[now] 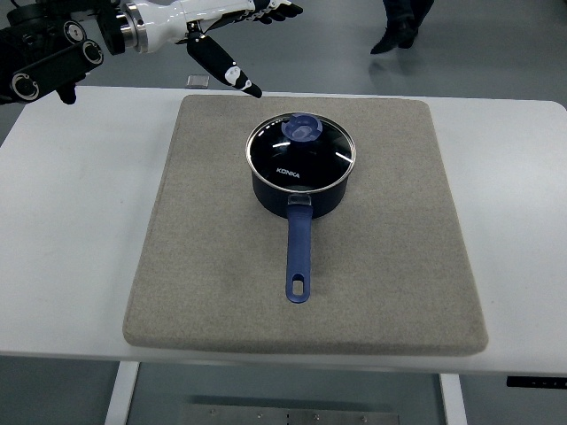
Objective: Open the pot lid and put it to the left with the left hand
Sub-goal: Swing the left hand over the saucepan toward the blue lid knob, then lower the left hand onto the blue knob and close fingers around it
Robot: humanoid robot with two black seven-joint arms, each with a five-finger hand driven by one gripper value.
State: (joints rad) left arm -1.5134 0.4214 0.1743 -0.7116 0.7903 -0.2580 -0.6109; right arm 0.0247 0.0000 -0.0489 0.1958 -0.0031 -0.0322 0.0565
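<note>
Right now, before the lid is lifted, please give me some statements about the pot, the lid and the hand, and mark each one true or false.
1. The lid sits on the pot. True.
2. The left hand grips the lid knob. False: it is above the mat's far left corner, apart from the lid, fingers open.
3. The pot handle points toward the camera. True.
4. The pot stands on bare table. False: it stands on the grey mat.
5. The lid is see-through. True.
</note>
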